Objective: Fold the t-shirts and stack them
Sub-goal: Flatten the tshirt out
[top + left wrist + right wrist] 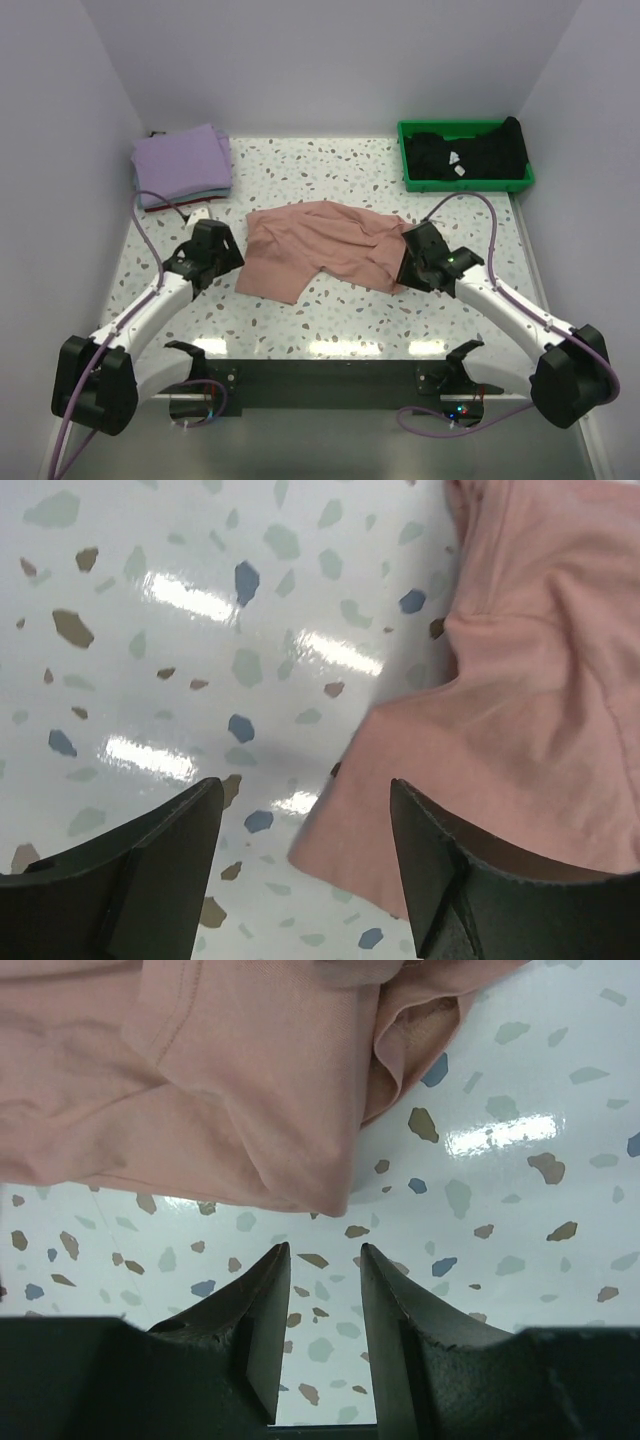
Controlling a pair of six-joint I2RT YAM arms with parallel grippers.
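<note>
A salmon-pink t-shirt [325, 248] lies crumpled and part-folded in the middle of the table. My left gripper [232, 250] stands at its left edge, open wide. In the left wrist view a corner of the pink shirt [530, 710] lies on the table under the gap of that gripper [305, 782], gripped by neither finger. My right gripper [408, 252] is at the shirt's right end. It is open [324, 1247] with only table between its fingers, and the pink cloth [220, 1080] lies just beyond the tips. A folded lavender t-shirt [182, 165] tops a stack at the back left. Black t-shirts [470, 150] lie bunched in a tray.
The green plastic tray [466, 185] holding the black cloth stands at the back right corner. Under the lavender shirt, teal and dark red edges of other folded cloth show. White walls close in the speckled table [340, 310] on three sides.
</note>
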